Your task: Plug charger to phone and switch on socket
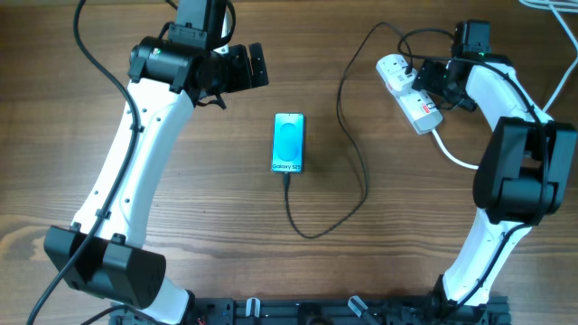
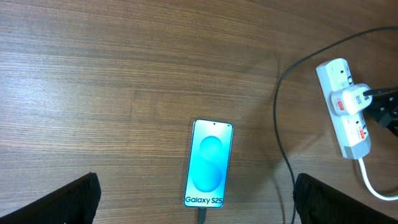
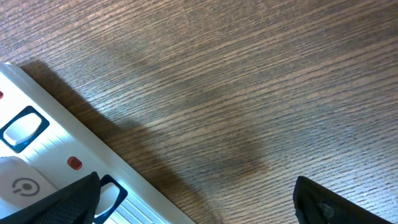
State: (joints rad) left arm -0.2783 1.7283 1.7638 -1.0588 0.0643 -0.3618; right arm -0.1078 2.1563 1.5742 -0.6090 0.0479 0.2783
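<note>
Brown wood-grain table [image 1: 226, 217]

Left wrist view: the lower edge cuts off both fingers [image 2: 69, 200] of my left claw [image 1: 246, 68], leaving two dark tips wide apart at the corners. It also crops the charger [image 2: 202, 216] just below the phone [image 2: 208, 163], so its plug shows only as a stub. Right wrist view: the socket [image 3: 56, 146] runs out at the left and lower edges, and my right claw [image 1: 430, 81] appears as two blurred corner tips. Overhead: my right claw covers part of the socket; contact with a switch cannot be told there.
</note>
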